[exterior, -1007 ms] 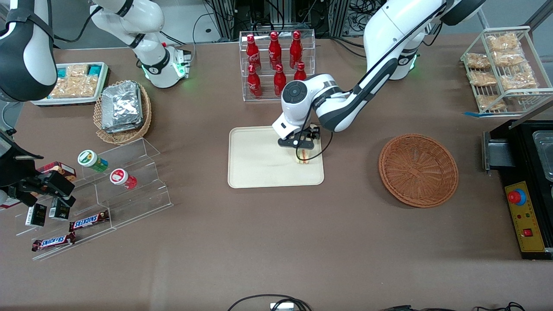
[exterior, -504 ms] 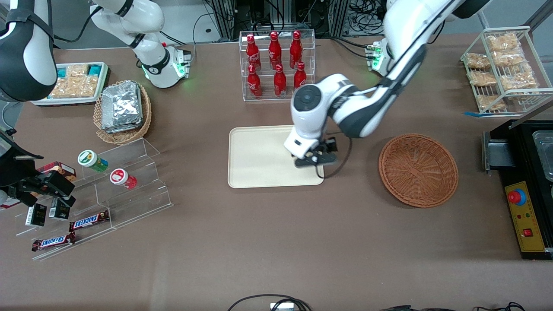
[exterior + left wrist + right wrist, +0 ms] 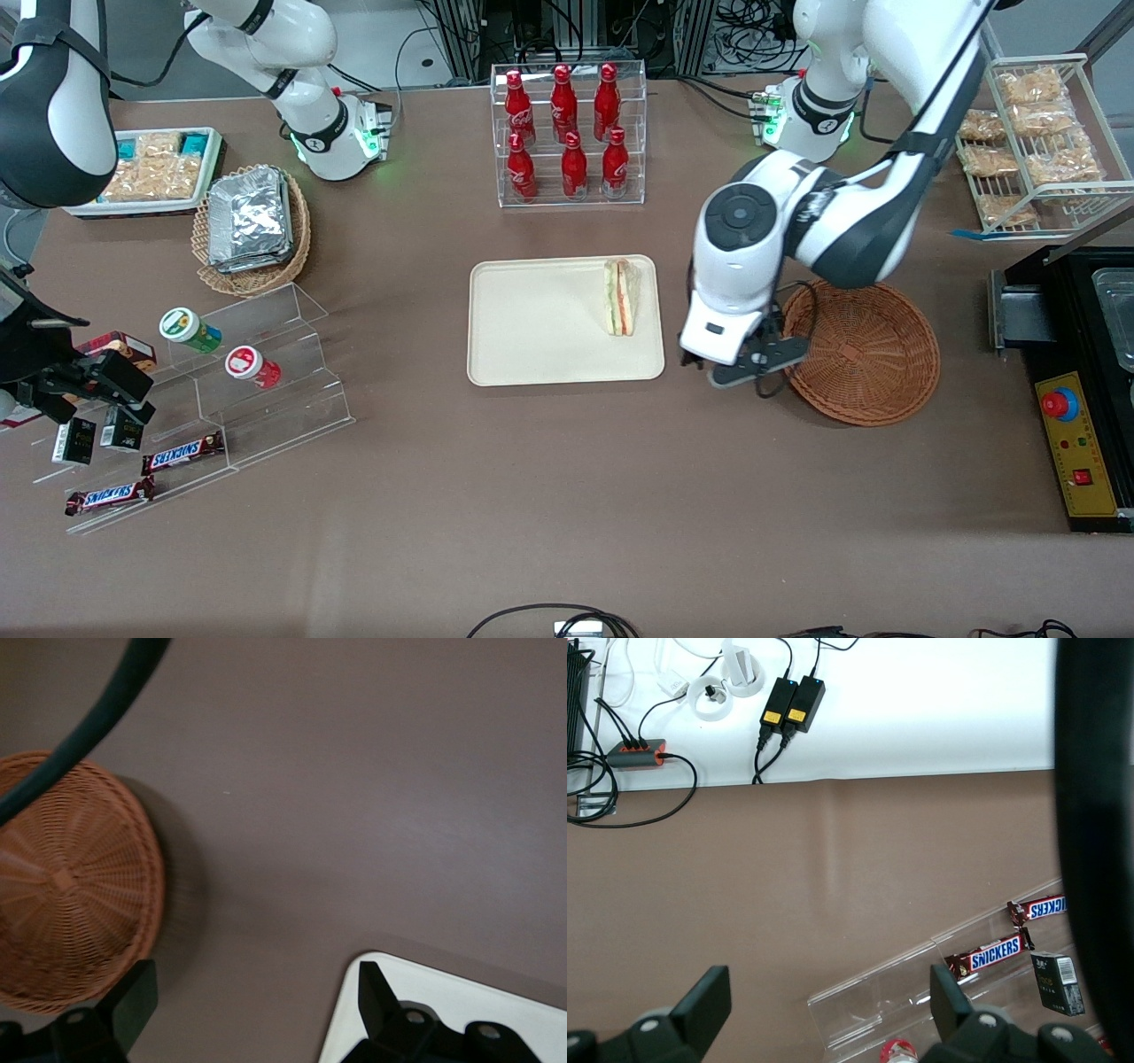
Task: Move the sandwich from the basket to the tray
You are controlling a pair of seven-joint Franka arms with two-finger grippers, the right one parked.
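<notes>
The sandwich [image 3: 622,297] lies on the cream tray [image 3: 540,332], close to the tray edge nearest the reddish-brown basket [image 3: 859,350]. The basket holds nothing. My left gripper [image 3: 751,366] hangs over the bare table between the tray and the basket, apart from the sandwich. In the left wrist view the gripper [image 3: 255,1003] is open with only brown tabletop between its fingers; the basket [image 3: 71,886] shows beside one finger and a tray corner [image 3: 461,1010] beside the other.
A clear rack of red bottles [image 3: 567,133] stands farther from the camera than the tray. A tan basket of foil packets [image 3: 252,221] and an acrylic stepped stand [image 3: 257,363] sit toward the parked arm's end. A wire snack rack [image 3: 1032,133] and a black machine [image 3: 1090,354] stand past the basket.
The gripper let go of the sandwich on the tray, rose and swung off the tray toward the basket. The sandwich now lies uncovered on the tray.
</notes>
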